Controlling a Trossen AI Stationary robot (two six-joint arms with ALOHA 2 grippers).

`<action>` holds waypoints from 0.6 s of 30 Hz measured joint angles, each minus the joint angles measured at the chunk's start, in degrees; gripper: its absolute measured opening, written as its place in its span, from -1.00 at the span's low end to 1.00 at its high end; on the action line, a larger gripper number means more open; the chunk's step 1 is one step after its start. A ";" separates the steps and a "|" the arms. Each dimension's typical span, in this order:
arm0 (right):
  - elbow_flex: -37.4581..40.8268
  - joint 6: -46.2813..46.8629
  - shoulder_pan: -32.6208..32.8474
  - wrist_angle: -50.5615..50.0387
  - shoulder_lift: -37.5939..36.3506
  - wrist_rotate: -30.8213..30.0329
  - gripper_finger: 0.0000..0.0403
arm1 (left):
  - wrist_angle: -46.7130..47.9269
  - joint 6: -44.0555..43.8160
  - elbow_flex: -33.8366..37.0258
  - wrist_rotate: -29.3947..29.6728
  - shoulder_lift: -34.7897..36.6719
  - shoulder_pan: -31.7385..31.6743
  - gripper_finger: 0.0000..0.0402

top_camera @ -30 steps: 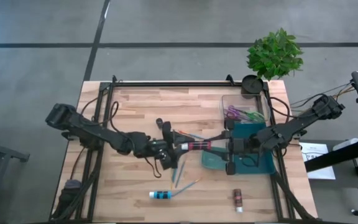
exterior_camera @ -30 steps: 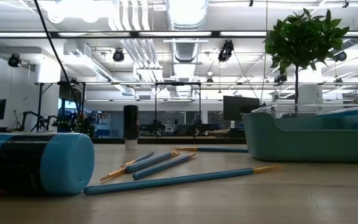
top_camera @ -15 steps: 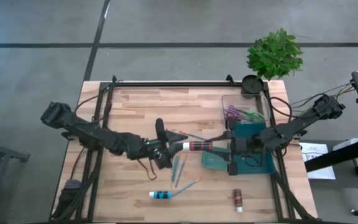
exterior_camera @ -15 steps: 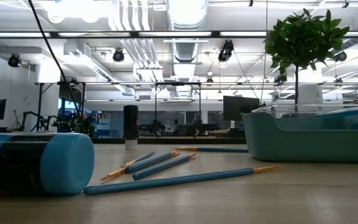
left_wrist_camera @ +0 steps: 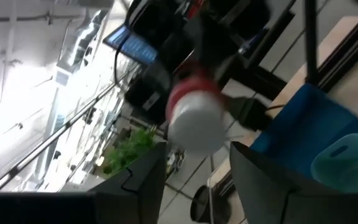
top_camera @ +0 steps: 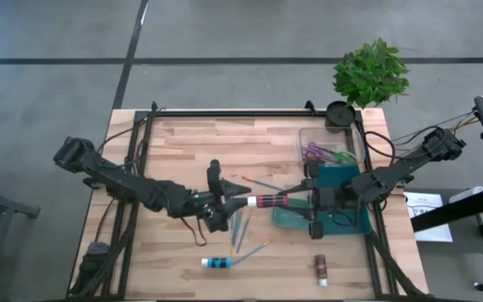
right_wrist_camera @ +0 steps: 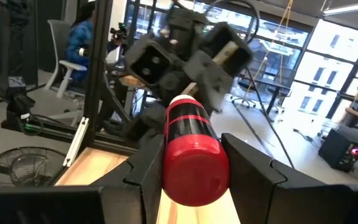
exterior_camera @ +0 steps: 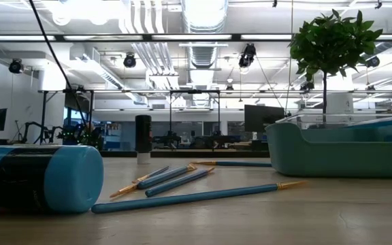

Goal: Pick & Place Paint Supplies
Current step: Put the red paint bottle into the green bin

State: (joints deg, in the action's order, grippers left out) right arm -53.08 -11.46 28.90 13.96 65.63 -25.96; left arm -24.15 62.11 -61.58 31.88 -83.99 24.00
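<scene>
Handover is taking place above mid-table: the right gripper [top_camera: 302, 198] is clamping the pink paint tube [top_camera: 268, 200] while the left gripper [top_camera: 235, 201], fingers parted, is just short of its white cap, near the teal tray [top_camera: 352, 220].

glossy red tube [right_wrist_camera: 191, 152], wooden table [top_camera: 191, 147]

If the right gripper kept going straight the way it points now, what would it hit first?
The right gripper points across the table toward the left arm, holding a red paint tube. The tube's white cap end would most likely meet the left gripper first; its jaws are just short of that end.
</scene>
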 joint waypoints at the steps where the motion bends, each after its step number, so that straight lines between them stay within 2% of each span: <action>1: -0.02 0.22 -0.02 0.00 0.00 0.43 -0.29 | 0.03 -0.16 0.00 -0.39 0.00 0.08 -0.05; 8: -0.26 0.47 -0.02 0.02 -0.04 1.01 -0.29 | 0.27 0.54 0.00 -1.51 0.00 0.21 0.43; 11: -0.26 0.47 -0.02 0.02 -0.14 0.99 -0.29 | -0.45 0.70 0.00 -2.10 0.00 0.34 0.55; 14: -0.26 0.45 -0.02 -0.07 -0.17 0.99 -0.29 | -1.15 1.03 0.00 -1.84 -0.02 0.44 0.55; 18: -0.26 0.47 -0.02 -0.13 -0.22 0.99 -0.29 | -2.01 2.01 0.00 -2.09 -0.04 0.75 0.40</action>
State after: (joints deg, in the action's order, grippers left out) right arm -53.34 -10.98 28.88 13.82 65.41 -24.97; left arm -26.16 64.12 -61.58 29.79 -84.03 24.75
